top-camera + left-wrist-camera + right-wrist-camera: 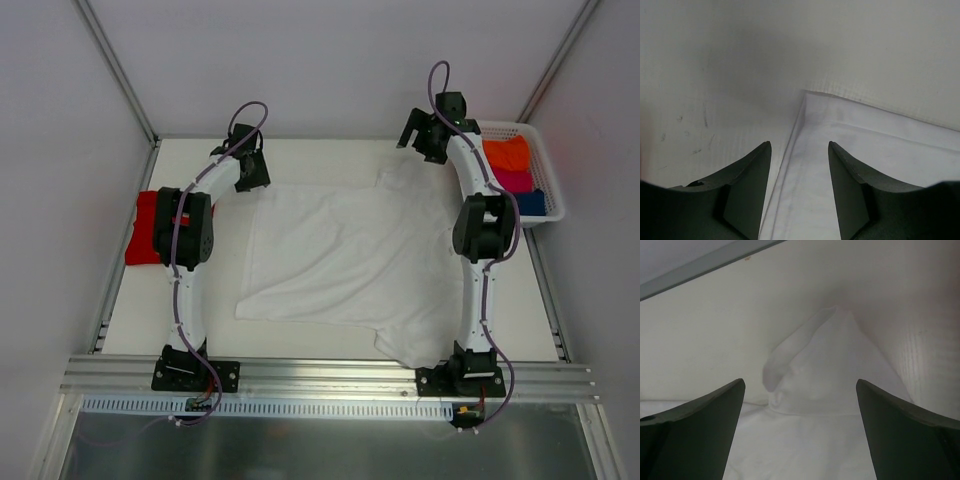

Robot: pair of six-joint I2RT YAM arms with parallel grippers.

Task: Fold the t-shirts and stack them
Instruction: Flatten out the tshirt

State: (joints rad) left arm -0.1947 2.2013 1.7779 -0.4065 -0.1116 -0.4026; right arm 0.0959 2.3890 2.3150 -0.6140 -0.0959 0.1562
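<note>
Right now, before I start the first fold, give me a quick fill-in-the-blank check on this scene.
1. The spread-out t-shirt is ____ in colour.
2. The red t-shirt lies to its ____.
3. The left claw and the right claw are both ____.
4. The basket holds ____ coloured cloths.
Missing words: white; left; open; three.

Your overhead view is bright, evenly lit and sharp; the white t-shirt (340, 250) nearly washes into the table (300, 160), with only faint fold shadows. Your wrist views are dimmer and softer; the near fingers (747, 195) read dark and blurred along the bottom edge.
</note>
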